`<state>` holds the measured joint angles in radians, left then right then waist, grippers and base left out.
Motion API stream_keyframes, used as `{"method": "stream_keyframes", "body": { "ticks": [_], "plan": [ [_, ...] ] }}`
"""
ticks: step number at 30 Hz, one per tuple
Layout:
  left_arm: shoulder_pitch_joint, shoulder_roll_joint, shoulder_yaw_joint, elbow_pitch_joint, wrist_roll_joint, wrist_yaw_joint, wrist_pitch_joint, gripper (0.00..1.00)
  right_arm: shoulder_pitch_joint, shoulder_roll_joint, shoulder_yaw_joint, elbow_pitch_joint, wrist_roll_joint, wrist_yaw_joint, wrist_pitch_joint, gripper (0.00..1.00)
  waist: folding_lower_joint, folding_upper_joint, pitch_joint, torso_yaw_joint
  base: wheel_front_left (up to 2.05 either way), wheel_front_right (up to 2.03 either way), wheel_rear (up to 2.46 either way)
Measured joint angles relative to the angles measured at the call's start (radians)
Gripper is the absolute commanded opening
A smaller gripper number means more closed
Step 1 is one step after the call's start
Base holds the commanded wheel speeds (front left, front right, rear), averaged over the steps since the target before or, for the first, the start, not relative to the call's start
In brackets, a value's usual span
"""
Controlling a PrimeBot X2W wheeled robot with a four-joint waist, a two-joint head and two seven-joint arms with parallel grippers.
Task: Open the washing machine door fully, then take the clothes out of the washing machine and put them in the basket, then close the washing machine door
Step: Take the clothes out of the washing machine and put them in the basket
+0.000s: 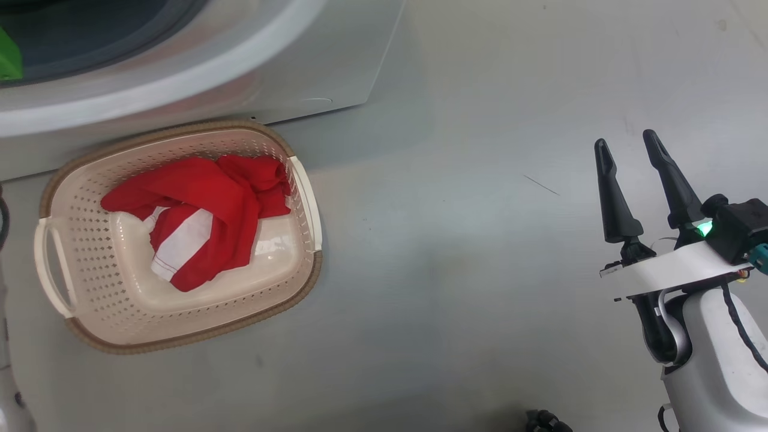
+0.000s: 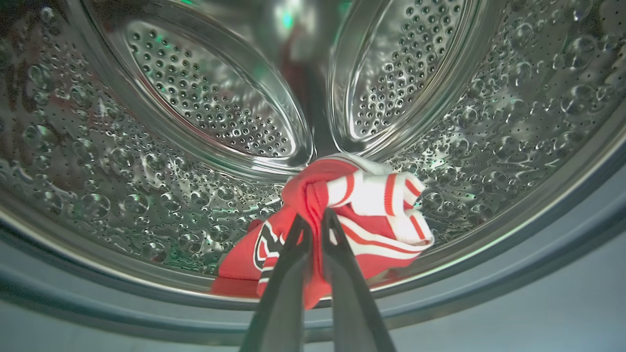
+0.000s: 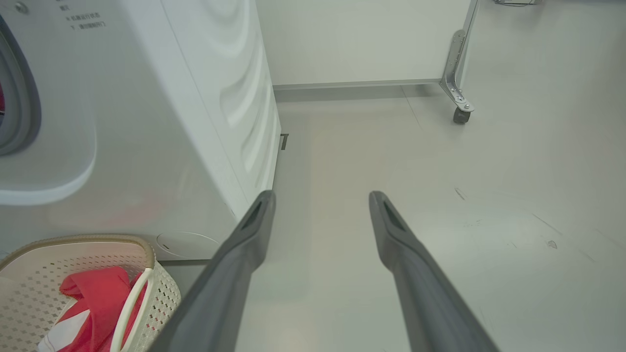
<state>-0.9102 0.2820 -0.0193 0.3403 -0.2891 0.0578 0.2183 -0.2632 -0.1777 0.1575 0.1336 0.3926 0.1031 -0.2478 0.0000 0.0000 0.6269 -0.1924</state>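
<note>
**Item 1: left tool** (image 2: 314, 217). Reaches into the drum (image 2: 205, 102) of the washing machine (image 1: 342, 60). Its fingers are drawn narrow, almost together, and clamp a red fold of the drum jersey (image 2: 376, 205).

**Item 2: drum jersey.** Red with white panels and red stripes, with a black-and-white crest at its 8 o'clock side. It lies bunched on the lower drum wall, at 6 o'clock in the left wrist view. Its lower edge droops over the drum lip toward the grey gasket (image 2: 73, 298).

**Item 3: drum.** Perforated, dimpled steel, with two oval pressed panels at 11 and 1 o'clock.

**Item 4: right tool** (image 1: 626, 141). At 3 o'clock in the head view, over bare floor (image 1: 468, 270), well apart from the basket (image 1: 84, 270). Its fingers are spread wide with nothing between them.

**Item 5: basket.** Cream and perforated, with a brown woven-look rim and white side handles. It stands on the floor at 9 o'clock in the head view, just in front of the washing machine.

**Item 6: basket jersey** (image 1: 210, 210). Red with a white panel, crumpled inside the basket toward its 12 o'clock wall.

**Item 7: washing machine.** White front-loader. Its opening is at 11 o'clock in the head view, and its side panel is at 10 o'clock in the right wrist view.

**Item 8: wheeled frame leg** (image 3: 457, 78). At 1 o'clock in the right wrist view, with its black castor on the floor, well apart from the machine.
</note>
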Motion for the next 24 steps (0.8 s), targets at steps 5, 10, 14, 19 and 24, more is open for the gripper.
{"method": "stream_keyframes", "body": {
  "ticks": [5, 10, 14, 19, 24],
  "plan": [
    [0.073, -0.029, 0.008, -0.042, 0.0, 0.009, -0.084, 0.0, 0.001, -0.005, -0.002, -0.003, -0.009, 0.0, 0.0, 1.0, 0.0, 0.0, -0.026, 0.031, 0.0, 0.0, 0.0],
    [0.155, -0.064, 0.015, -0.085, -0.001, 0.018, -0.161, 0.0, 0.008, -0.006, -0.003, -0.003, -0.018, 0.0, -0.005, 1.0, 0.0, 0.0, -0.058, 0.054, 0.0, 0.0, 0.0],
    [0.232, -0.088, 0.016, -0.112, -0.001, 0.027, -0.216, 0.0, 0.012, -0.007, -0.003, -0.002, -0.021, -0.001, -0.005, 1.0, 0.0, 0.0, -0.088, 0.068, 0.0, 0.0, 0.0],
    [0.325, -0.109, -0.002, -0.125, 0.009, 0.03, -0.26, 0.0, 0.037, -0.008, -0.004, 0.005, -0.026, -0.003, -0.005, 1.0, 0.0, 0.0, -0.131, 0.084, 0.0, 0.0, 0.0],
    [0.414, -0.149, -0.03, -0.128, 0.009, 0.03, -0.299, 0.0, 0.069, -0.01, -0.008, 0.014, -0.027, -0.011, -0.005, 1.0, 0.0, 0.0, -0.18, 0.1, 0.0, 0.0, 0.0]
  ]
}}
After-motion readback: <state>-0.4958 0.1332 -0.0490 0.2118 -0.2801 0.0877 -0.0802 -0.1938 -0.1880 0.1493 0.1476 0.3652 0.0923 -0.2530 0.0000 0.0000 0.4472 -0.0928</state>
